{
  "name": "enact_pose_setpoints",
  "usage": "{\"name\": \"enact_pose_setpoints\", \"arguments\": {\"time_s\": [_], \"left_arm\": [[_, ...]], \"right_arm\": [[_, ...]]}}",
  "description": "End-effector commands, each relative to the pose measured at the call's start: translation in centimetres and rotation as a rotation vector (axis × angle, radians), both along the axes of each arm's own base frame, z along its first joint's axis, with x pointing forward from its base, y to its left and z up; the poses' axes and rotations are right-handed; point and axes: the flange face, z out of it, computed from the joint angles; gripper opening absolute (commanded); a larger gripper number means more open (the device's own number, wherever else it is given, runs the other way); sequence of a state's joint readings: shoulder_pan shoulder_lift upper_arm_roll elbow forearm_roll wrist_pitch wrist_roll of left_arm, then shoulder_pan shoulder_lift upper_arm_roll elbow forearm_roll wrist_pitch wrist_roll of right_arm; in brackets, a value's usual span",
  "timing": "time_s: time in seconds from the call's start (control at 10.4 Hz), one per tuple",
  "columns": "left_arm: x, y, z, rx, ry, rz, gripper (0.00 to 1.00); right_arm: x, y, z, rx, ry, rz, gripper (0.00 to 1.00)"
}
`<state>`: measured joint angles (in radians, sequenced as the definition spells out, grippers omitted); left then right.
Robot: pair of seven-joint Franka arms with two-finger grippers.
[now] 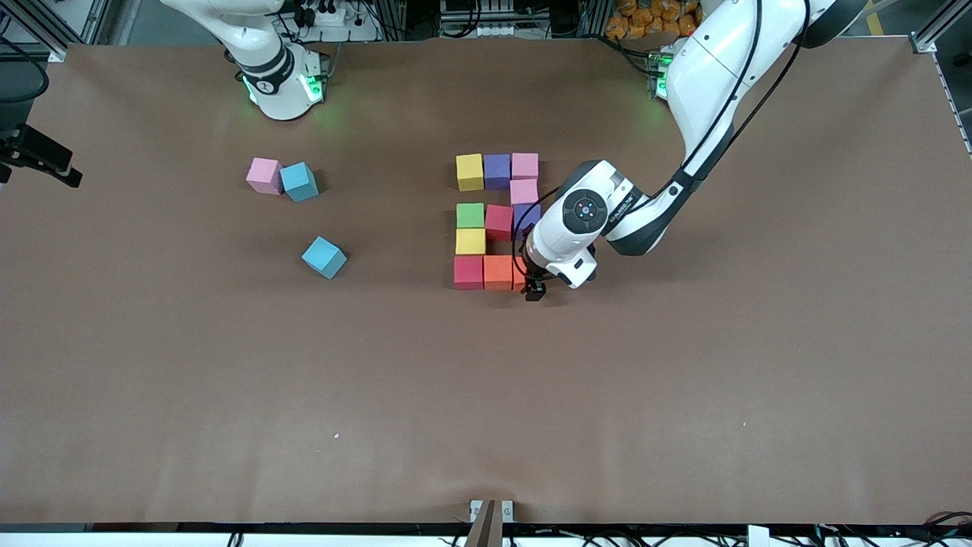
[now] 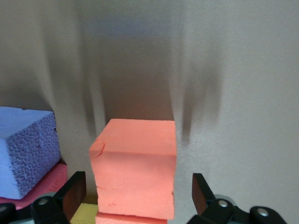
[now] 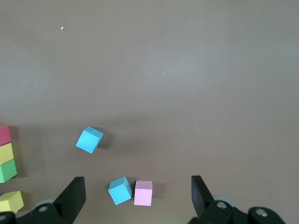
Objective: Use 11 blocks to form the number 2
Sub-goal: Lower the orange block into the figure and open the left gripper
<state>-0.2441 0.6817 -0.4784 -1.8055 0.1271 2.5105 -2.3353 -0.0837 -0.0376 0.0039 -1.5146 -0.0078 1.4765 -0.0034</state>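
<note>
Coloured blocks lie as a blocky 2 mid-table: yellow, purple, pink; pink; green, red, purple; yellow; red, orange and an end orange block. My left gripper is low over that end orange block. In the left wrist view the gripper is open, with a gap between the block and each finger. My right gripper is open and empty, high above the table, and at the left edge of the front view.
A loose pink cube touches a light-blue cube toward the right arm's end. A second light-blue cube lies nearer the front camera. All three show in the right wrist view, the pink one included.
</note>
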Motion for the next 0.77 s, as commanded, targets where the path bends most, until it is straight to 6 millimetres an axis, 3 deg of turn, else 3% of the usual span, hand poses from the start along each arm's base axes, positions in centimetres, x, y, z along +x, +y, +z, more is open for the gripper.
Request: {"name": "enact_pose_setpoints", "arguments": {"time_s": [0.0,0.67], "left_arm": [[0.0,0.0,2.4,0.004,-0.046,-0.011,1.00],[0.8,0.2,10.9,0.016,-0.154,-0.109,1.00]], "right_arm": [[-0.2,-0.1,0.6,-0.002,0.000,-0.016,1.00],[-0.2,-0.3,1.1,-0.003,-0.014,-0.021,1.00]]}}
